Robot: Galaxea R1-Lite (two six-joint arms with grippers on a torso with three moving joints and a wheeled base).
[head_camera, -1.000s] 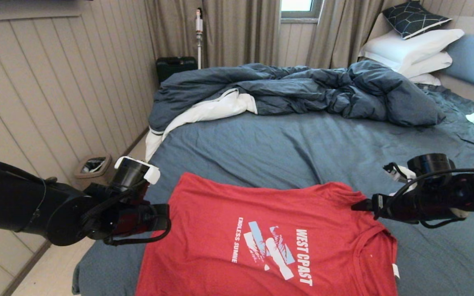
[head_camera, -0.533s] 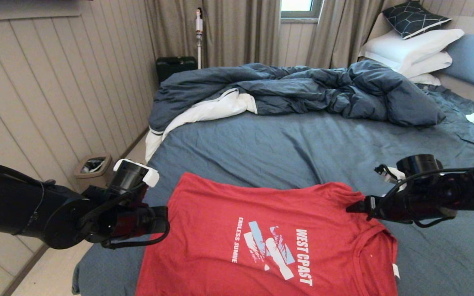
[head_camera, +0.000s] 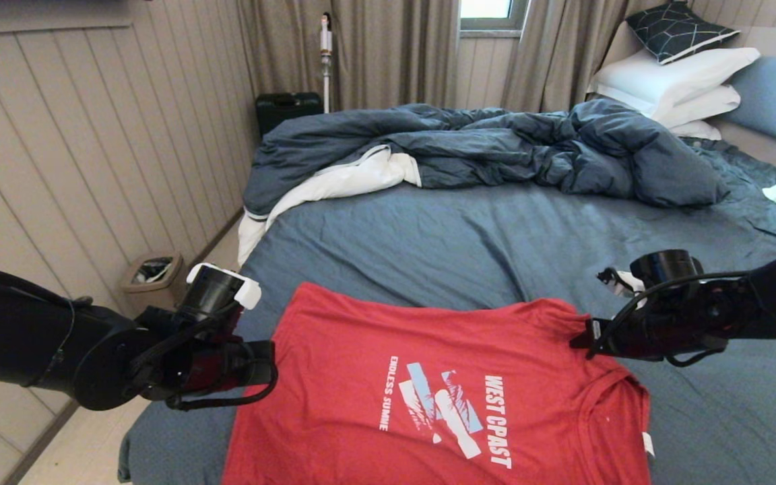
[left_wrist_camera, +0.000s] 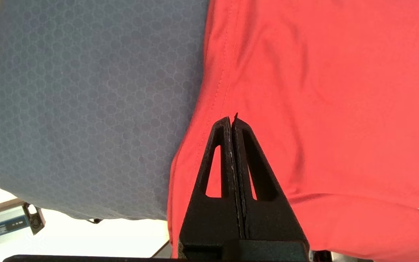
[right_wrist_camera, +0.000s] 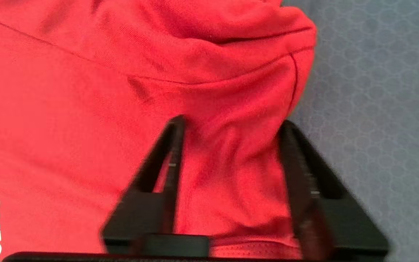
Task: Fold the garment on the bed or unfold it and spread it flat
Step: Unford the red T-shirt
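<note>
The red T-shirt (head_camera: 361, 350) lies print side up on the near part of the bed (head_camera: 462, 242), collar toward the right and hem toward the left. My left gripper (head_camera: 273, 356) is at the hem edge. In the left wrist view its fingers (left_wrist_camera: 232, 118) are pressed together above the red cloth (left_wrist_camera: 322, 91), with no cloth seen between them. My right gripper (head_camera: 575, 340) is at the far shoulder. It stands open (right_wrist_camera: 232, 121), its fingers straddling a bunched sleeve of the shirt (right_wrist_camera: 231, 72).
A rumpled dark blue duvet (head_camera: 496, 148) with white lining lies across the far half of the bed. White pillows (head_camera: 671, 81) are stacked at the back right. A bin (head_camera: 152, 269) stands on the floor by the panelled wall at left, and a dark case (head_camera: 287, 108) at the back.
My right arm has shifted a little to the left, toward the shirt's shoulder. The left arm and the shirt have hardly moved.
</note>
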